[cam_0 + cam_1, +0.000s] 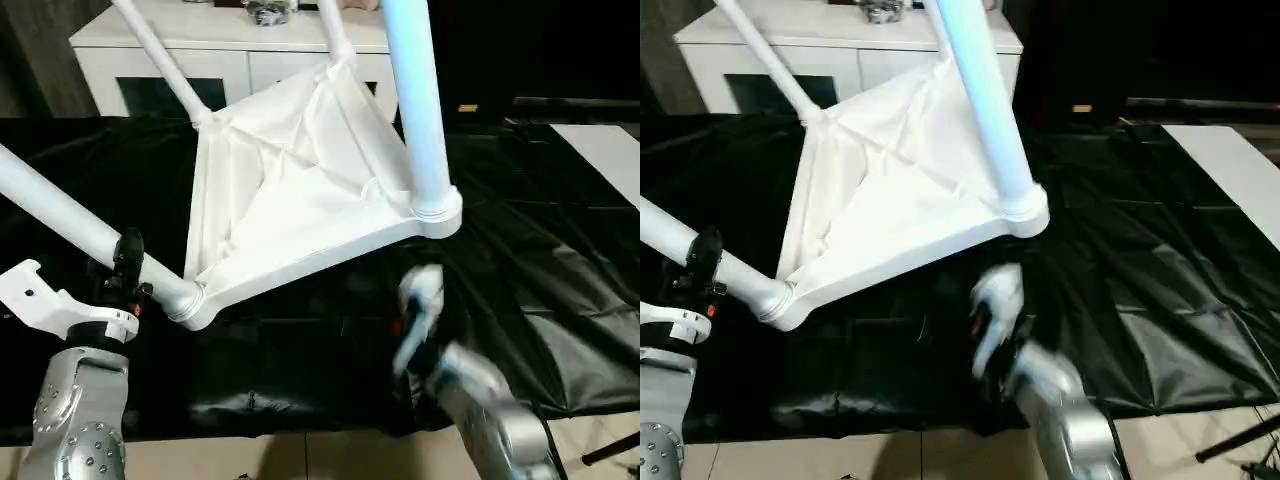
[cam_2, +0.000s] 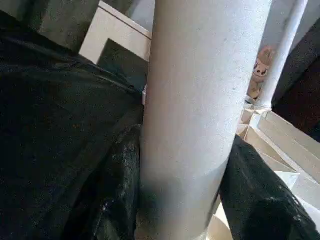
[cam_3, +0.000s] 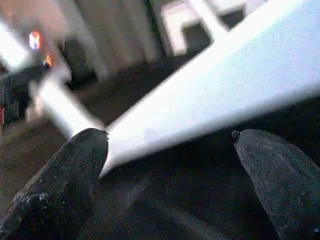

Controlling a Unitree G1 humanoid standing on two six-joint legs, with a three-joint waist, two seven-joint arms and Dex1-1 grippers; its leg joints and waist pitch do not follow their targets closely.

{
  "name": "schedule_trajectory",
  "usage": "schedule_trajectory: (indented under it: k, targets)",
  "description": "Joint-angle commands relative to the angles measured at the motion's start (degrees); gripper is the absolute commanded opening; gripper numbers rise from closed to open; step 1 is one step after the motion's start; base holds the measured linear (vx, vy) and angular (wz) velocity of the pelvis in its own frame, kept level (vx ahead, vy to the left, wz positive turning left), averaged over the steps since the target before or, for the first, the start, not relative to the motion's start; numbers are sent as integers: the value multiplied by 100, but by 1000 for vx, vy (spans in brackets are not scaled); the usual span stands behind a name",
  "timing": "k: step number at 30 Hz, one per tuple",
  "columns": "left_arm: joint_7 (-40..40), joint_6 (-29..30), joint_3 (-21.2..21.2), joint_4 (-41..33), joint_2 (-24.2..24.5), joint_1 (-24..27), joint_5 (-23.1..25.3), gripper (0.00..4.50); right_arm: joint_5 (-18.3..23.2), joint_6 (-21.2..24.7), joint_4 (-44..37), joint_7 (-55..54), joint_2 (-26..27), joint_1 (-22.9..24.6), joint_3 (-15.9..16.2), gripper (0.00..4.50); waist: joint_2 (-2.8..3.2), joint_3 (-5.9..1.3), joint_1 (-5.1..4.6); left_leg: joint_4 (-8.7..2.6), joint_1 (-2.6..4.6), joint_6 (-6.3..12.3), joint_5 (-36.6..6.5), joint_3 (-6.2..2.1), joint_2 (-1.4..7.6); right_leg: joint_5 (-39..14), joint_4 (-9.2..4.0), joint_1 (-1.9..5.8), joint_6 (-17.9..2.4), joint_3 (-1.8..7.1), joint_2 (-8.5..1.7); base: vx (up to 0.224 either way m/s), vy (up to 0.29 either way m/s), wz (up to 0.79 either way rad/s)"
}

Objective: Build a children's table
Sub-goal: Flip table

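Table leg (image 1: 60, 215) in left gripper (image 1: 128, 262)

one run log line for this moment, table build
step: turning table upright | tabletop: underside up, tilted | left gripper: shut on leg | right gripper: open, empty

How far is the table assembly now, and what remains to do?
Four legs look fitted in the tabletop's corner sockets, though the far sockets are hard to check. The table lies tilted, underside showing, on the black sheet. The left gripper is shut on the near-left leg; the right gripper is open below the edge. Left: turning it upright.
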Motion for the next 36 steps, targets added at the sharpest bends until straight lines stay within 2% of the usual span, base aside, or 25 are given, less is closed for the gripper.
schedule_trajectory:
  k: [1, 2, 4, 5, 10, 11, 12, 14, 15, 16, 19, 21, 22, 24, 25, 26, 29, 30, 36]
  targets:
    - [15, -82, -194, -98, -185, -120, -335, 192, 230, 159, 76, -142, 67, -62, -120, 450, 21, -250, -40, -492, 32, -23, -1253, -78, 196, -1029, -373, 223, -638, 243, -245, 0, 0, 0]
    - [20, -94, -203, -92, -200, -122, -318, 192, 405, 258, 111, -212, 184, -140, -206, 450, 9, -254, -31, -486, 36, -48, -1184, -72, 204, -961, -371, 220, -621, 247, -247, 0, 0, 0]
    - [29, -124, -214, -86, -229, -126, -300, 192, 624, 369, 224, -381, 398, -301, -360, 450, 39, -262, -38, -490, 36, -72, -1145, -77, 204, -816, -351, 220, -667, 242, -243, 0, 0, 0]
    - [42, -144, -231, -83, -246, -128, -276, 192, 781, 449, 351, -491, 570, -455, -473, 450, 25, -272, -50, -488, 40, -90, -1133, -73, 197, -750, -337, 222, -699, 238, -240, 0, 0, 0]
    - [45, -201, -301, -78, -288, -140, -206, 192, 921, 588, 958, -1080, 1033, -995, -809, 450, 12, -282, -47, -471, 38, -134, -930, -62, 187, -561, -315, 240, -667, 233, -237, 0, 0, 0]
    - [51, -216, -316, -80, -298, -144, -198, 192, 955, 590, 1172, -1271, 1156, -1163, -909, 450, 26, -272, -55, -477, 47, -159, -959, -58, 184, -600, -314, 220, -674, 234, -235, 0, 0, 0]
    - [58, -226, -337, -85, -310, -146, -183, 192, 1052, 535, 1412, -1451, 1314, -1356, -1038, 450, 14, -281, -63, -472, 49, -178, -976, -48, 179, -627, -315, 216, -671, 237, -239, 0, 0, 0]
    - [69, -238, -356, -87, -329, -146, -173, 192, 1061, 416, 1719, -1704, 1462, -1592, -1177, 450, 28, -289, -69, -468, 39, -185, -891, -53, 179, -500, -293, 221, -673, 233, -242, 0, 0, 0]
    - [69, -238, -356, -87, -329, -146, -173, 192, 1061, 416, 1719, -1704, 1462, -1592, -1177, 450, 28, -289, -69, -468, 39, -185, -891, -53, 179, -500, -293, 221, -673, 233, -242, 0, 0, 0]
    - [61, -252, -380, -88, -341, -143, -162, 192, 1007, 301, 1923, -1839, 1523, -1735, -1240, 450, 14, -289, -43, -455, 69, -191, -850, -37, 183, -414, -301, 205, -647, 230, -225, 0, 0, 0]
    - [54, -277, -455, -96, -387, -132, -118, 192, 870, -9, 2555, -2110, 1599, -2164, -1346, 450, 4, -299, -53, -459, 38, -221, -793, -39, 177, -276, -267, 236, -686, 221, -239, 0, 0, 0]
    - [45, -288, -492, -105, -402, -126, -93, 192, 897, -85, 2792, -2190, 1624, -2334, -1428, 450, -13, -288, -59, -456, 52, -207, -891, -25, 174, -434, -286, 224, -635, 231, -243, 0, 0, 0]
    - [40, -300, -520, -112, -421, -120, -78, 192, 924, -138, 3021, -2249, 1656, -2503, -1547, 450, -11, -289, -62, -460, 37, -189, -904, -33, 170, -488, -280, 242, -620, 231, -248, 0, 0, 0]
    - [36, -331, -611, -152, -450, -90, -19, 192, 1018, -312, 3470, -2437, 1693, -2844, -1833, 450, -45, -278, -67, -460, 32, -156, -938, -22, 169, -640, -293, 231, -609, 239, -259, 0, 0, 0]
    - [36, -336, -622, -157, -451, -85, -15, 192, 1048, -337, 3509, -2448, 1692, -2874, -1857, 450, -32, -279, -69, -455, 43, -150, -983, -22, 171, -744, -295, 218, -611, 239, -263, 0, 0, 0]
    - [42, -347, -653, -172, -456, -68, -7, 192, 1148, -402, 3620, -2487, 1680, -2959, -1930, 422, -55, -278, -70, -451, 39, -130, -991, -13, 166, -792, -305, 218, -599, 240, -259, 0, 0, 0]
    - [43, -364, -684, -184, -467, -44, 13, 192, 1262, -505, 3774, -2465, 1645, -3059, -1983, 404, -43, -288, -67, -437, 33, -75, -893, -18, 170, -680, -283, 219, -616, 234, -254, 0, 0, 0]
    - [31, -369, -708, -193, -471, -27, 26, 192, 1365, -545, 3834, -2450, 1641, -3115, -2056, 391, -55, -285, -71, -436, 26, -62, -886, -15, 169, -669, -283, 221, -623, 234, -252, 0, 0, 0]
    - [54, -396, -765, -183, -459, -14, 89, 192, 1431, -650, 4087, -2365, 1569, -3293, -2186, 341, -36, -258, -114, -474, 29, -138, -1279, -27, 177, -1234, -344, 197, -589, 230, -258, 0, 0, 0]
